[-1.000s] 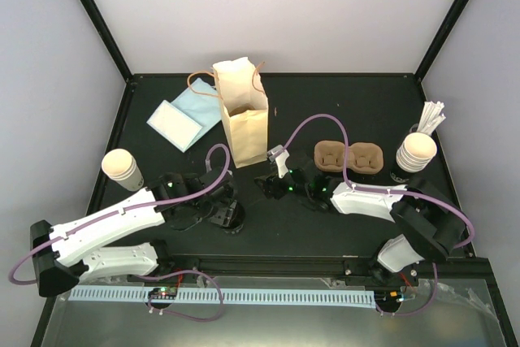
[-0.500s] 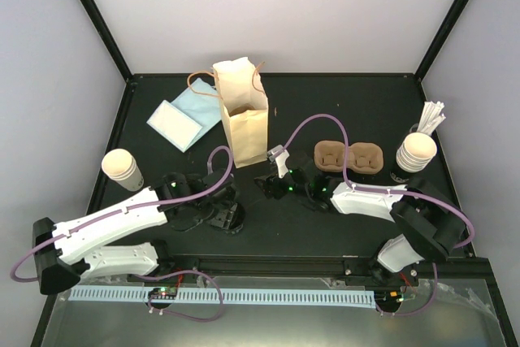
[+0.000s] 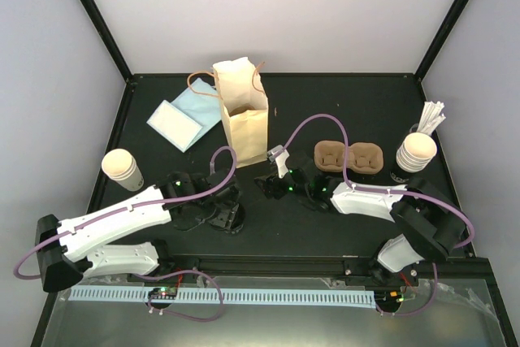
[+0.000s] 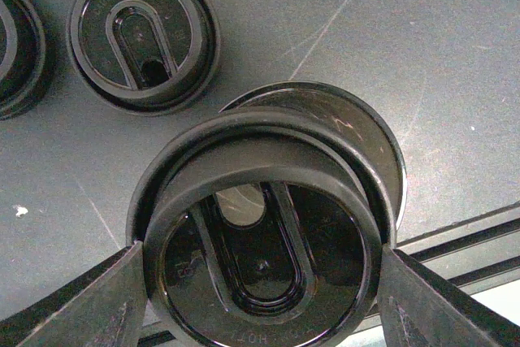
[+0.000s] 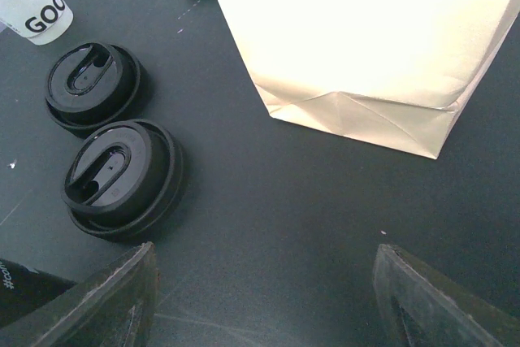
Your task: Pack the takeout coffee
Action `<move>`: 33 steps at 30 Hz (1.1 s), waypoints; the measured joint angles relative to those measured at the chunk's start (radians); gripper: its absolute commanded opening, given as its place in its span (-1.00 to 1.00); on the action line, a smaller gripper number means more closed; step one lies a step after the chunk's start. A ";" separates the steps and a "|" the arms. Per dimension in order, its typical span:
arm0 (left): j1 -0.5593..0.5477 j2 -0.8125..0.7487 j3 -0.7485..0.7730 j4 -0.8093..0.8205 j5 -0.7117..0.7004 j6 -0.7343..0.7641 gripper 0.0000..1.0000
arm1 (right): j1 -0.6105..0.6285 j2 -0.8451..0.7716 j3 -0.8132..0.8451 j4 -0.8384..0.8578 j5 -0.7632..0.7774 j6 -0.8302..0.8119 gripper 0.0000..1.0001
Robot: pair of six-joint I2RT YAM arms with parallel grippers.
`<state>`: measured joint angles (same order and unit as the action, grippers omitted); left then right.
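The takeout coffee cup (image 3: 122, 166), cream-beige, stands alone at the table's left; its white base shows in the right wrist view (image 5: 32, 7). My left gripper (image 3: 221, 214) is to the cup's right and is shut on a black lid (image 4: 260, 258), held just above another black rim (image 4: 357, 132). Two more black lids (image 4: 145, 34) lie on the table beyond it, and both show in the right wrist view (image 5: 122, 176). My right gripper (image 3: 270, 183) is open and empty over bare table (image 5: 264, 282), just in front of the paper bag (image 5: 366, 46).
The tan paper bag (image 3: 242, 115) stands open at the back centre with napkins (image 3: 179, 121) to its left. A brown pulp two-cup carrier (image 3: 349, 157) lies right of centre. A nested stack of cups (image 3: 416, 152) with white sticks stands at the far right.
My left arm has shifted slightly to the right and back with the black lid in its grip. The right arm has not moved.
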<state>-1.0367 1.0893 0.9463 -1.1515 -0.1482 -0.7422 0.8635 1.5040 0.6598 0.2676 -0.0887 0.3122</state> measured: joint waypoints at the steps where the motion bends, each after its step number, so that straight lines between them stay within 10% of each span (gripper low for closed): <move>1: 0.000 0.000 0.000 0.000 0.000 0.001 0.45 | 0.000 0.000 0.000 0.000 0.000 0.000 0.50; 33: 0.000 0.026 0.004 0.025 0.021 0.030 0.45 | 0.000 0.000 0.000 -0.001 -0.001 0.000 0.50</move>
<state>-1.0367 1.1156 0.9504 -1.1263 -0.1276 -0.7120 0.8635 1.5040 0.6598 0.2668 -0.0898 0.3119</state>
